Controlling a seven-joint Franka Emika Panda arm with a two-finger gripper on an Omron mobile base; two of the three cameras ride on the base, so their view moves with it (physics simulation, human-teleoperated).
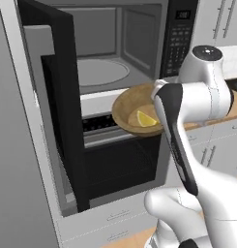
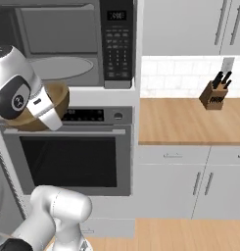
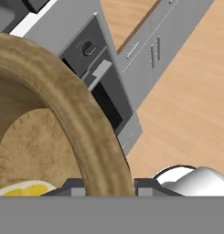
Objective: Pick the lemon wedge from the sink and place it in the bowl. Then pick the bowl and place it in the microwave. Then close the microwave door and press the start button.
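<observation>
Kitchen; gripper [image 3: 111,185] clamping bowl [image 1: 132,107] rim.

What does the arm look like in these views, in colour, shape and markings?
The arm has glossy white rounded links, with a long black panel along one link and a black round cap bearing a small white mark at a joint. The end effector shows small dark grey finger tips.

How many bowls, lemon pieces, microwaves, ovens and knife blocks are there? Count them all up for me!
Bowls: 1, the wooden bowl held on the gripper
Lemon pieces: 1, the lemon wedge inside it
Microwaves: 1, the microwave, door open
Ovens: 1, the oven underneath
Knife blocks: 1, the knife block on the counter
Total: 5
</observation>
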